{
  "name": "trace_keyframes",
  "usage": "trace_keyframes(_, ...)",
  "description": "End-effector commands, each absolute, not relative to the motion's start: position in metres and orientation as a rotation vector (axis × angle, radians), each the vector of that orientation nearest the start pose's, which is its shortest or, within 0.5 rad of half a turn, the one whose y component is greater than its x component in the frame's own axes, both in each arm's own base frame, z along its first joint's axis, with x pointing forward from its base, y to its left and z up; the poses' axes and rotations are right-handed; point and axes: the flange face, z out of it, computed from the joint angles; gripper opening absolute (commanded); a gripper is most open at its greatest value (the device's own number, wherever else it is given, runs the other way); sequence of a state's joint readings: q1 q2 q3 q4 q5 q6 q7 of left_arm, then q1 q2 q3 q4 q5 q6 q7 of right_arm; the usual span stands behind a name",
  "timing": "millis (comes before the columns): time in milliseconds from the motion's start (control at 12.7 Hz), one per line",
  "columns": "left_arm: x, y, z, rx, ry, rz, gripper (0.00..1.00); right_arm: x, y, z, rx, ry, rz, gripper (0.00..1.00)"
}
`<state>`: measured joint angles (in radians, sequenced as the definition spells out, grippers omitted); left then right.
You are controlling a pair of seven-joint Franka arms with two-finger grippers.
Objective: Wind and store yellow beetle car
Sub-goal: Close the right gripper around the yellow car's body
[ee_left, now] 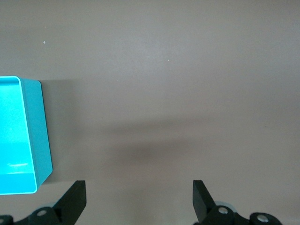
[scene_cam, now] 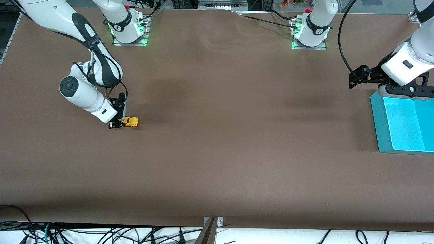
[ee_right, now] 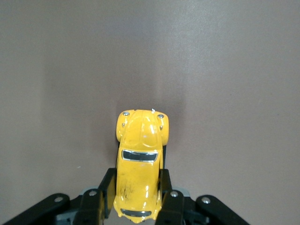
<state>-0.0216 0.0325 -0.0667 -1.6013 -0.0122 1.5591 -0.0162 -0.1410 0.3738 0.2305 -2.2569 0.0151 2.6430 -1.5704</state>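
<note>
Right gripper: we have the right gripper (scene_cam: pixel 119 124) down at the table (scene_cam: pixel 217 152) toward the right arm's end, its two fingers (ee_right: pixel 104 192) pressed against the sides of the yellow beetle car (scene_cam: pixel 130 121)
Car: in the right wrist view the yellow beetle car (ee_right: pixel 139 161) sits between the pads with its roof up and its rounded nose poking out past the fingertips; we cannot tell whether its wheels touch the brown surface
Left gripper: our left gripper (scene_cam: pixel 356 79) waits with its fingers (ee_left: pixel 72 201) spread wide and nothing between them, just beside the turquoise bin (scene_cam: pixel 400 123) at the left arm's end
Step in hand: we judge this the winding stage, the car clamped low for a pull-back stroke
Next move: we would drag the car backwards with its wheels pressed down, then carry it across to the turquoise bin (ee_left: pixel 23 136), well apart from here
</note>
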Motion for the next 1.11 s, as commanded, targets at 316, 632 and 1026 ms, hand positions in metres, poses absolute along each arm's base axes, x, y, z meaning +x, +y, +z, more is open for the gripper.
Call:
trace_keyframes(316, 0.559, -0.046, 0.595, -3.134, 0.14, 0.111, 1.0, 0.538, 0.039, 0.183, 2.161, 2.368, 0.101, 0.02)
trace_keyframes(632, 0.559, -0.045, 0.595, -3.136, 0.135, 0.111, 1.0, 0.535, -0.008, 0.177, 2.132, 2.4, 0.093, 0.02)
trace_keyframes(1026, 0.559, -0.045, 0.595, -3.139, 0.135, 0.113, 1.0, 0.52, -0.103, 0.17, 2.111, 2.42, 0.076, 0.02)
